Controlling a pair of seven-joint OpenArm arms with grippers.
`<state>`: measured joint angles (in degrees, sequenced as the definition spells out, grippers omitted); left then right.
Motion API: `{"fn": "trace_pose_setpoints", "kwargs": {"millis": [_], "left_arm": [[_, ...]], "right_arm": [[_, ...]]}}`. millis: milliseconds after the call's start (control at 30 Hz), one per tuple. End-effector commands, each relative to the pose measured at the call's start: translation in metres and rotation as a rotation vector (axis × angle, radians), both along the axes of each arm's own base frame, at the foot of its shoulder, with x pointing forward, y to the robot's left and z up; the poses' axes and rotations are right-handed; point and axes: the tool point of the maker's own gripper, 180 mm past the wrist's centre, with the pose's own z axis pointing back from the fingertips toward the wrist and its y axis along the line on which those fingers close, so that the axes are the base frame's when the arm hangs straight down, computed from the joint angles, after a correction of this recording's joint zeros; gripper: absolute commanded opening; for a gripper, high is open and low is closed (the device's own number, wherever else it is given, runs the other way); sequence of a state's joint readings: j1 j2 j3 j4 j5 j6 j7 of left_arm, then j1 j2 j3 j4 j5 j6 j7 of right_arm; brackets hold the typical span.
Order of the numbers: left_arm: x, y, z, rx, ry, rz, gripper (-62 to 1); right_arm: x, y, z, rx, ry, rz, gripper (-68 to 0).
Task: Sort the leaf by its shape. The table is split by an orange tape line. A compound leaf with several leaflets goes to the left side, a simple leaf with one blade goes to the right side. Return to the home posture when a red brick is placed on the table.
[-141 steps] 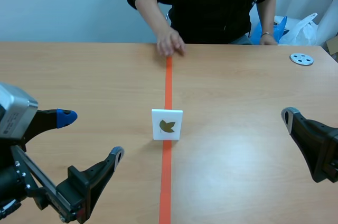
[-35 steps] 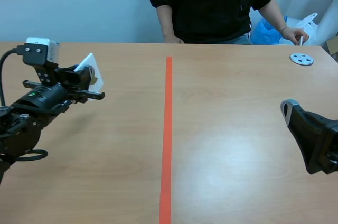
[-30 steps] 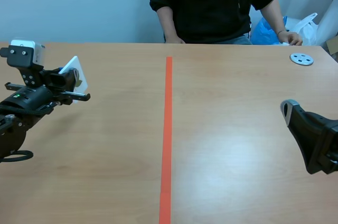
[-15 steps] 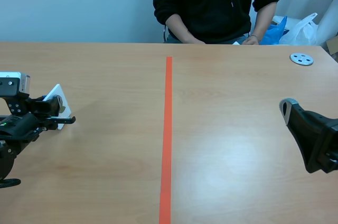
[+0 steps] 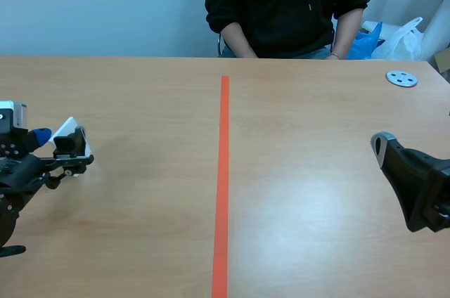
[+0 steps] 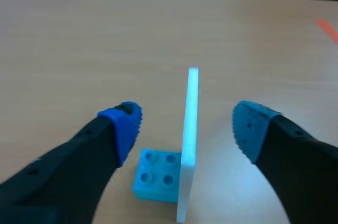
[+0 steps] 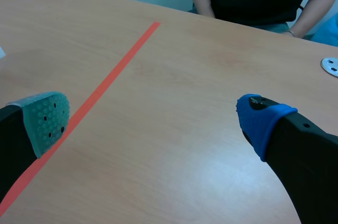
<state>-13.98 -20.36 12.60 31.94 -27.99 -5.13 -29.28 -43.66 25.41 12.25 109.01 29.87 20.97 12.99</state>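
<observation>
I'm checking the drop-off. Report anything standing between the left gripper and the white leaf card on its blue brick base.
Nothing visible does. The white card on its blue brick base stands upright between the open fingers of the left gripper, a bare gap on each side.

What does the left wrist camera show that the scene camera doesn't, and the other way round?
Only the left wrist view shows the blue brick that holds the white card upright. Only the scene view shows the metal disc at the table's far right. Both show the card standing inside the open left gripper, on the table.
</observation>
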Motion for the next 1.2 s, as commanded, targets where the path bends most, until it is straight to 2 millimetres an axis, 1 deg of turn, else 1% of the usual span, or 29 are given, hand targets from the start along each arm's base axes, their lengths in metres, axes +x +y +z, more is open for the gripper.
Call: {"fn": "trace_pose_setpoints", "kwargs": {"millis": [0, 100, 167, 200, 267, 400, 633, 800, 1000, 1167], "left_arm": [[0.01, 0.004, 0.023, 0.008, -0.066, -0.007, -13.2], [0.011, 0.003, 0.037, 0.017, -0.1, -0.03, -3.8], [0.011, -0.001, 0.048, 0.025, -0.128, -0.056, 0.3], [0.01, -0.005, 0.055, 0.024, -0.144, -0.078, 1.4], [0.006, -0.015, 0.068, 0.02, -0.173, -0.135, 1.4], [-0.008, -0.039, 0.089, 0.019, -0.204, -0.25, 1.4], [-0.052, -0.092, 0.111, 0.0, -0.175, -0.437, 1.4], [-0.086, -0.121, 0.116, -0.027, -0.117, -0.508, 1.4], [-0.127, -0.15, 0.121, -0.053, -0.079, -0.585, 1.4], [-0.155, -0.17, 0.128, -0.085, -0.062, -0.624, 1.4]], "right_arm": [[0.004, 0.001, 0.008, 0.007, -0.031, 0.008, 0.4], [0.004, 0.001, 0.008, 0.007, -0.031, 0.008, 0.4], [0.004, 0.001, 0.008, 0.007, -0.031, 0.008, 0.4], [0.004, 0.001, 0.008, 0.007, -0.031, 0.008, 0.4], [0.004, 0.001, 0.008, 0.007, -0.031, 0.008, 0.4], [0.004, 0.001, 0.008, 0.006, -0.031, 0.008, 0.4], [0.004, 0.001, 0.008, 0.003, -0.031, 0.009, 0.4], [0.004, 0.001, 0.008, 0.002, -0.031, 0.01, 0.4], [0.002, 0.005, 0.008, 0.01, -0.026, 0.033, 0.4], [0.002, 0.005, 0.008, 0.005, -0.026, 0.037, 0.4]]}}
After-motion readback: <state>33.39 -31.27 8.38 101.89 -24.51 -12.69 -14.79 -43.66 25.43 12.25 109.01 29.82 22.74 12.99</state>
